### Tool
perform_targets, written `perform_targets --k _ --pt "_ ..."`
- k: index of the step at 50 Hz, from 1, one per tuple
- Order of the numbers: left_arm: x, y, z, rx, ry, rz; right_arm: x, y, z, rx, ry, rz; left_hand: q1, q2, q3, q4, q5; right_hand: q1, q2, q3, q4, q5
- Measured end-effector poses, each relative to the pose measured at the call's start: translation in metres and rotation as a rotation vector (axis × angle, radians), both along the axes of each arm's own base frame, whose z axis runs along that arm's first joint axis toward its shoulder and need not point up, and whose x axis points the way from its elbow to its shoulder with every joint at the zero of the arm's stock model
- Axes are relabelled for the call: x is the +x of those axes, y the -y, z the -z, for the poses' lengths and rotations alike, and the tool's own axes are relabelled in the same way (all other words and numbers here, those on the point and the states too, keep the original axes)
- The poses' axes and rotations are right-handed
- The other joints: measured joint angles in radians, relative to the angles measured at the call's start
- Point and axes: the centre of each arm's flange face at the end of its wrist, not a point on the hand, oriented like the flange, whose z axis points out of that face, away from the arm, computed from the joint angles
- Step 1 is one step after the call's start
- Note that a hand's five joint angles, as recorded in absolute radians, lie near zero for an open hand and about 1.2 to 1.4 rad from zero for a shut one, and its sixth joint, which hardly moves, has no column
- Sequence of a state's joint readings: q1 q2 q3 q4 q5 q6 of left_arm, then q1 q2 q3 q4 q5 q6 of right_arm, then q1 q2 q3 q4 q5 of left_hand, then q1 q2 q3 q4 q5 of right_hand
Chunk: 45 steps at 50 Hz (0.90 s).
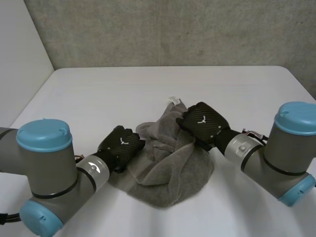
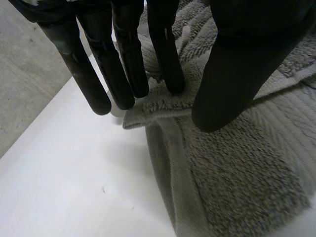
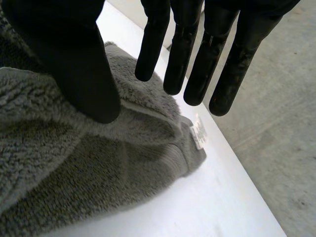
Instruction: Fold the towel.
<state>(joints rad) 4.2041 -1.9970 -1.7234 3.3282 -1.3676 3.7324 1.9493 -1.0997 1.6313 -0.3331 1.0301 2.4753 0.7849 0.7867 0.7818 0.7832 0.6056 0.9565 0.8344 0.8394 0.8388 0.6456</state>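
— Fingers [image 2: 126, 74] of the left hand [image 1: 121, 144], are they grasping?
— No, straight and loose, at the left edge of the grey towel [image 1: 168, 173].
— And the right hand [image 1: 202, 122]?
— Loose also, near its white label [image 3: 198, 134]. The towel lies crumpled on the white table [image 1: 123, 94], between both hands.

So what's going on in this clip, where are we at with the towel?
Both robot hands are on a grey towel that lies bunched up on the white table, not yet folded. The left hand is at the towel's near-left edge, fingers straight and its thumb against the cloth. The right hand is over the far corner by the white tag, fingers also straight. Neither hand has closed on the cloth.
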Motion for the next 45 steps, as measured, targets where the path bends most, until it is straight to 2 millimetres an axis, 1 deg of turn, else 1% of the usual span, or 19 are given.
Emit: perform_targets --k 2,4,8,15,21,22,24,25,27,30,31,32,33,35,36,39,41,42,45 --pt "-0.003 0.003 0.001 -0.010 -0.007 0.002 0.007 -0.002 0.005 0.004 -0.003 -0.017 0.010 0.012 0.017 0.015 0.019 -0.257 -0.217 -0.224 -0.222 -0.190" --pt "-0.004 0.004 0.002 -0.013 -0.009 0.003 0.011 -0.003 0.008 0.007 -0.006 -0.023 -0.048 -0.050 -0.041 -0.043 -0.039 -0.373 -0.313 -0.316 -0.313 -0.285" --pt "-0.006 0.003 0.004 -0.011 -0.009 0.009 0.015 -0.004 0.010 0.009 -0.011 -0.024 -0.167 -0.170 -0.162 -0.164 -0.160 -0.406 -0.330 -0.339 -0.338 -0.315" --pt "-0.007 -0.001 0.007 0.000 -0.003 0.017 0.017 -0.002 0.015 0.010 -0.014 -0.023 -0.222 -0.224 -0.219 -0.220 -0.217 -0.398 -0.330 -0.338 -0.338 -0.314" --pt "-0.009 -0.001 0.016 0.007 0.009 0.024 0.020 0.006 0.026 0.000 -0.019 -0.025 -0.185 -0.186 -0.181 -0.182 -0.189 -0.215 -0.195 -0.198 -0.198 -0.202" --pt "-0.010 0.001 0.018 0.003 0.008 0.025 0.021 0.009 0.027 -0.007 -0.022 -0.025 -0.043 -0.042 -0.052 -0.053 -0.053 -0.024 -0.018 -0.025 -0.039 -0.056" --pt "-0.011 0.003 0.018 -0.005 0.004 0.025 0.022 0.012 0.027 -0.018 -0.022 -0.025 0.053 0.060 0.063 0.042 0.036 0.144 0.123 0.117 0.117 0.088" --pt "-0.013 0.006 0.017 -0.022 -0.005 0.024 0.024 0.016 0.026 -0.033 -0.023 -0.024 0.213 0.221 0.224 0.216 0.212 0.315 0.279 0.269 0.271 0.245" --pt "-0.015 0.010 0.014 -0.043 -0.016 0.023 0.026 0.020 0.024 -0.050 -0.022 -0.022 0.287 0.306 0.304 0.307 0.303 0.349 0.311 0.302 0.305 0.283" --pt "-0.022 0.024 -0.004 -0.124 -0.061 0.016 0.031 0.032 0.009 -0.107 -0.005 -0.015 0.342 0.376 0.374 0.378 0.366 0.394 0.338 0.344 0.348 0.323" --pt "-0.025 0.031 -0.016 -0.172 -0.088 0.011 0.033 0.038 0.000 -0.138 0.009 -0.009 0.357 0.393 0.395 0.398 0.383 0.395 0.338 0.344 0.348 0.325" --pt "-0.025 0.031 -0.016 -0.172 -0.088 0.011 0.033 0.038 0.000 -0.138 0.009 -0.009 0.357 0.393 0.395 0.398 0.383 0.395 0.338 0.344 0.348 0.325" --pt "-0.029 0.042 -0.039 -0.251 -0.133 -0.001 0.036 0.046 -0.016 -0.183 0.033 0.005 0.365 0.406 0.412 0.414 0.397 0.397 0.338 0.344 0.348 0.325" --pt "-0.032 0.051 -0.062 -0.324 -0.176 -0.016 0.037 0.052 -0.033 -0.222 0.059 0.024 0.368 0.413 0.419 0.420 0.403 0.397 0.338 0.344 0.348 0.325" --pt "-0.033 0.059 -0.089 -0.406 -0.225 -0.040 0.038 0.057 -0.049 -0.257 0.088 0.050 0.368 0.415 0.423 0.425 0.406 0.399 0.338 0.344 0.348 0.326" --pt "-0.032 0.069 -0.137 -0.542 -0.317 -0.095 0.033 0.068 -0.095 -0.351 0.191 0.140 0.368 0.419 0.427 0.429 0.409 0.410 0.338 0.344 0.348 0.329" --pt "-0.029 0.071 -0.161 -0.606 -0.367 -0.126 0.029 0.071 -0.118 -0.394 0.252 0.185 0.368 0.419 0.428 0.430 0.410 0.414 0.338 0.344 0.348 0.332" --pt "-0.025 0.071 -0.190 -0.678 -0.433 -0.163 0.022 0.071 -0.149 -0.447 0.346 0.238 0.368 0.420 0.430 0.431 0.412 0.416 0.338 0.344 0.348 0.335" --pt "-0.017 0.066 -0.218 -0.740 -0.505 -0.200 0.014 0.065 -0.178 -0.483 0.442 0.275 0.368 0.420 0.431 0.433 0.414 0.416 0.338 0.344 0.348 0.339"
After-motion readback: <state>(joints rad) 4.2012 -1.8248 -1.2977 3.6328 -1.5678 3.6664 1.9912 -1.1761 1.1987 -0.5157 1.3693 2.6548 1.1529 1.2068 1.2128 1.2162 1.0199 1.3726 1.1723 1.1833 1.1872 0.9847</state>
